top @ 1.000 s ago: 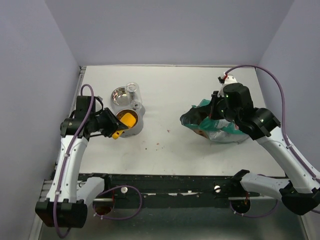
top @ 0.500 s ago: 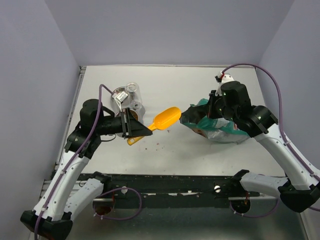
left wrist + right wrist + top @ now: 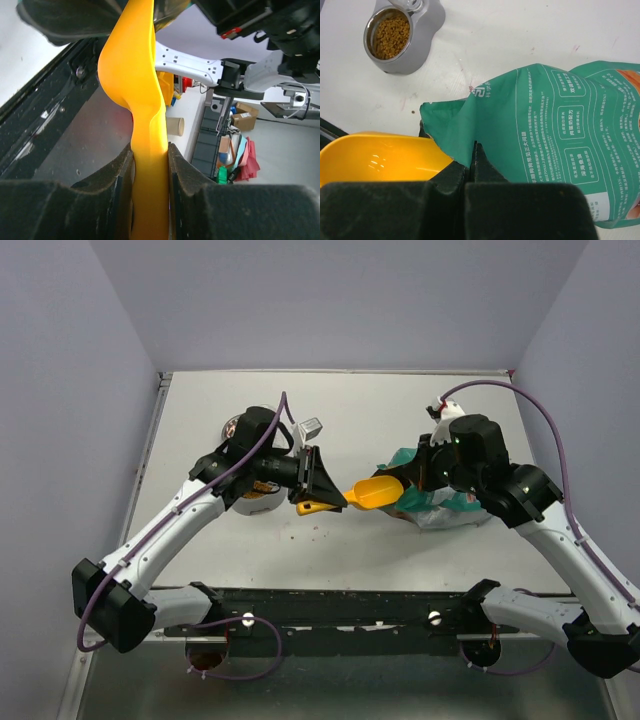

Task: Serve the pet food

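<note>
My left gripper is shut on the handle of the orange scoop. The scoop's bowl reaches the mouth of the teal bag. In the left wrist view the handle is pinched between both pads. In the right wrist view the scoop bowl looks empty and sits just left of the bag's opening. My right gripper is shut on the bag's torn upper edge and holds it up. Pet food fills the steel bowl of the grey feeder.
The grey feeder stands at the left, partly hidden under my left arm. A few loose pellets and crumbs lie on the white table between feeder and bag. The table's dark front rail runs along the near edge.
My left arm has swung right from the feeder, carrying the scoop across the table to the bag's mouth. My right gripper has kept its hold on the bag.
</note>
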`<control>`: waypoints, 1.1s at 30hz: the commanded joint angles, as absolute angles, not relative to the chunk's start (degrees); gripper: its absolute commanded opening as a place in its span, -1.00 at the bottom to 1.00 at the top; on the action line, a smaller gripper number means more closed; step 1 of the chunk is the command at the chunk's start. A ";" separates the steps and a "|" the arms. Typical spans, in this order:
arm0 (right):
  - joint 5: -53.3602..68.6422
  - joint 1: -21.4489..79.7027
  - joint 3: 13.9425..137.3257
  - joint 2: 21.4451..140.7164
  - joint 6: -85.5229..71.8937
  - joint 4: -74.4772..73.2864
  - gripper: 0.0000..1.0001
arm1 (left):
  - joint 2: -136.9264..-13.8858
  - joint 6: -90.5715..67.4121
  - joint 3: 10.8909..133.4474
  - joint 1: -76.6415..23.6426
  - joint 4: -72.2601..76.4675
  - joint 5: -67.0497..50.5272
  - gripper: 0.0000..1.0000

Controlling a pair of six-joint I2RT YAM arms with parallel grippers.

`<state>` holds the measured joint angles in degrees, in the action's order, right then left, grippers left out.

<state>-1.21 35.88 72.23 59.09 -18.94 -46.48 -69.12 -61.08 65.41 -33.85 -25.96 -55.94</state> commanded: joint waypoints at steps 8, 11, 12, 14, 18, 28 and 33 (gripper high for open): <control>14.31 36.12 76.64 59.24 -17.05 -39.90 -0.99 | -79.87 -62.49 73.11 -36.65 -28.92 -54.05 -1.00; 16.52 36.04 78.04 59.85 -17.58 -39.90 -0.99 | -87.51 -60.92 81.62 -38.31 -33.99 -50.99 -1.00; 17.13 35.95 78.39 60.11 -17.75 -39.82 -0.99 | -89.71 -60.13 84.61 -38.76 -36.36 -50.28 -1.00; 18.97 36.12 79.01 60.38 -18.63 -39.03 -0.99 | -93.68 -58.98 88.14 -39.20 -41.81 -48.61 -1.00; 17.85 36.04 79.01 59.50 -20.04 -38.05 -0.99 | -92.56 -57.75 88.51 -38.32 -45.25 -46.41 -1.00; 19.24 36.03 75.24 57.39 -19.07 -37.79 -0.99 | -91.48 -51.94 84.99 -38.32 -54.59 -42.72 -1.00; 21.88 36.04 74.53 57.74 -20.38 -35.95 -0.99 | -98.60 -63.25 87.28 -41.65 -37.94 -41.22 -1.00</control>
